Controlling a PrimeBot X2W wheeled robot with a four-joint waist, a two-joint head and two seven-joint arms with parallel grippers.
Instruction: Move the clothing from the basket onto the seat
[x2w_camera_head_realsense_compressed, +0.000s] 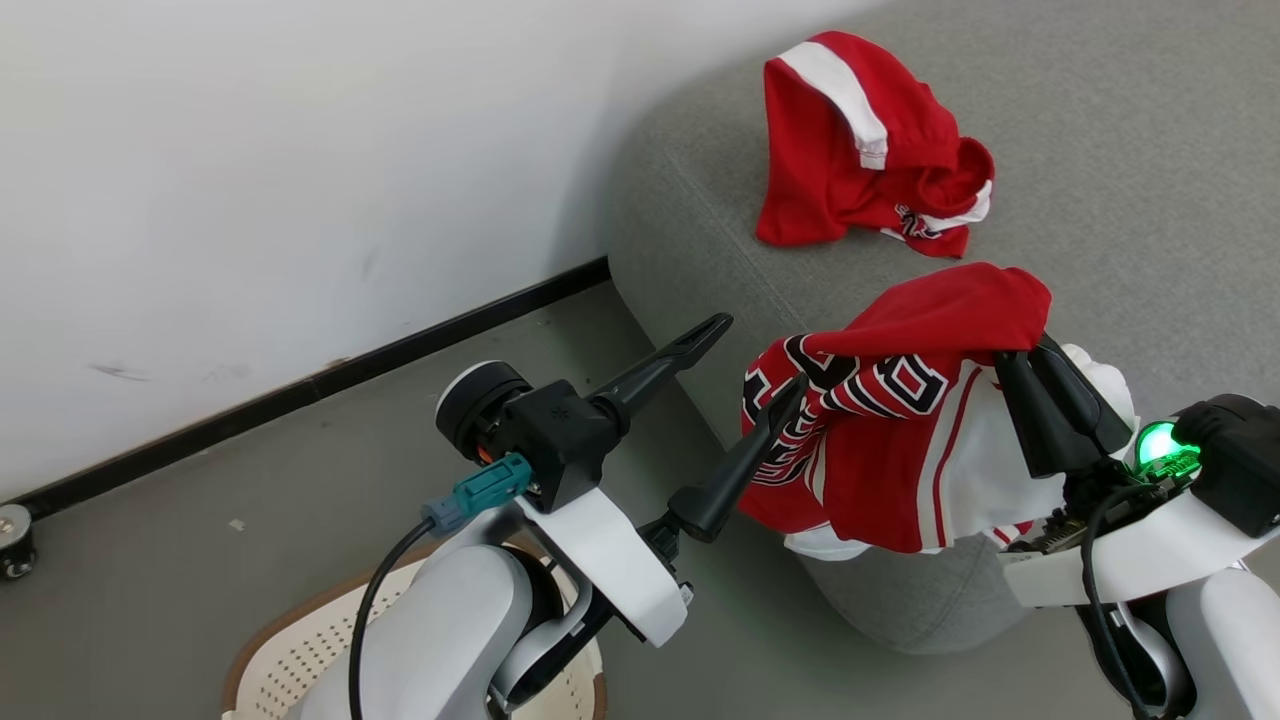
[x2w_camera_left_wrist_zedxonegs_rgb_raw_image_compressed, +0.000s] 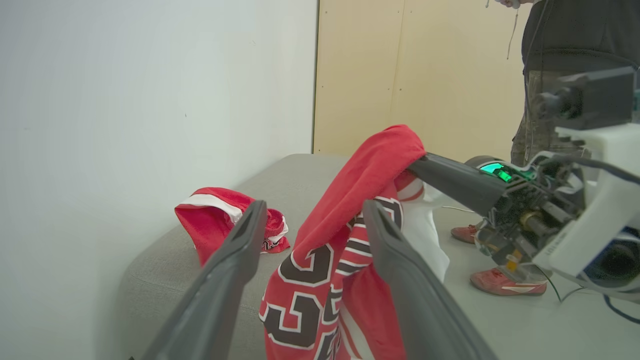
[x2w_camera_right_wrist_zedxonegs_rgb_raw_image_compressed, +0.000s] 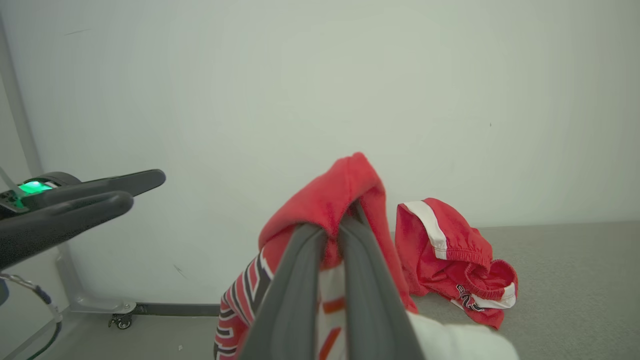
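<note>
A plain red garment (x2w_camera_head_realsense_compressed: 860, 150) with white bands lies crumpled on the grey sofa (x2w_camera_head_realsense_compressed: 1150, 150), near its rounded end. The red-and-white jersey (x2w_camera_head_realsense_compressed: 900, 440), block-lettered, hangs over the sofa's edge, pinched in the right gripper (x2w_camera_head_realsense_compressed: 1025, 355). The cream, brown-rimmed basket (x2w_camera_head_realsense_compressed: 270, 630) sits on the floor, well apart.

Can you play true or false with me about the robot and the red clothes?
1. The right tool is shut on the lettered jersey. True.
2. The left tool grips the jersey too. False: the left tool stands wide open, gripping nothing.
3. The plain red garment with white bands lies on the grey sofa. True.
4. The jersey sits inside the laundry basket. False: it hangs from the right tool, out of the laundry basket.
5. Nobody is nearby. False: a person in red shoes stands on the floor.
</note>
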